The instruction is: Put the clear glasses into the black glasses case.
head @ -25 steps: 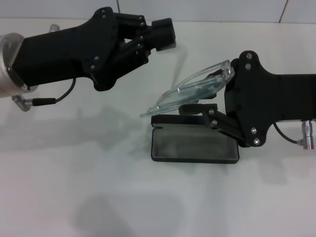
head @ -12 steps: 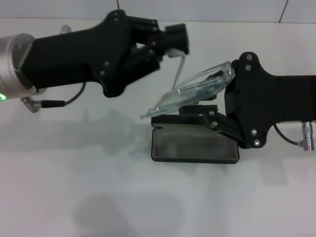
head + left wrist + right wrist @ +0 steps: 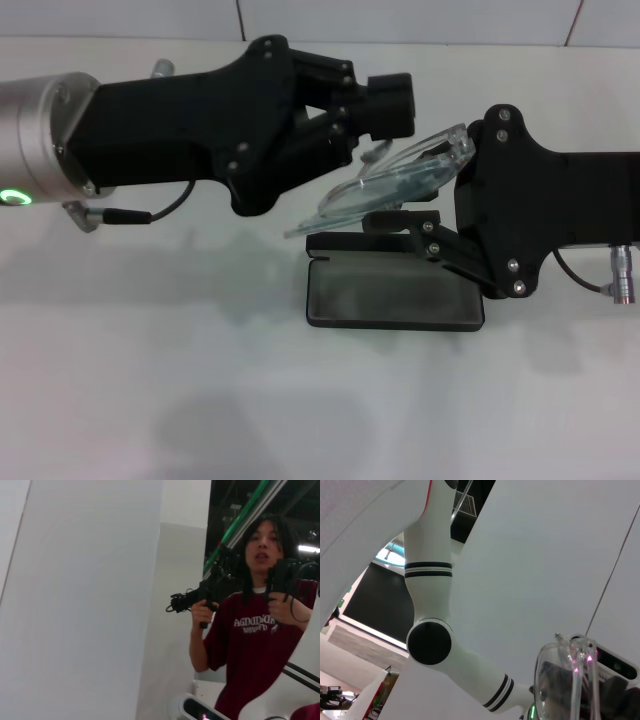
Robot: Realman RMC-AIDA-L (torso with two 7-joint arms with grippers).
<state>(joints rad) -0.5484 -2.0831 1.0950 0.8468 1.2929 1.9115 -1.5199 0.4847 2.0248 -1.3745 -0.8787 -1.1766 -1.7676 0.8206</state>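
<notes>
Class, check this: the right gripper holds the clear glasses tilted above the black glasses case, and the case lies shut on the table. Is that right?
Not quite. The black glasses case lies open, its grey lining showing, as the head view shows. The rest holds: the right gripper holds the clear glasses tilted above it on the table.

The black glasses case (image 3: 395, 296) lies open on the table (image 3: 150, 380), right of centre, its lid (image 3: 360, 243) at the far edge. The clear glasses (image 3: 385, 183) hang tilted above the case's far edge, well off the table. The right gripper (image 3: 440, 190) is at their right end, coming in from the right. The left gripper (image 3: 375, 125) comes in from the left and sits just above and behind the glasses' middle.
</notes>
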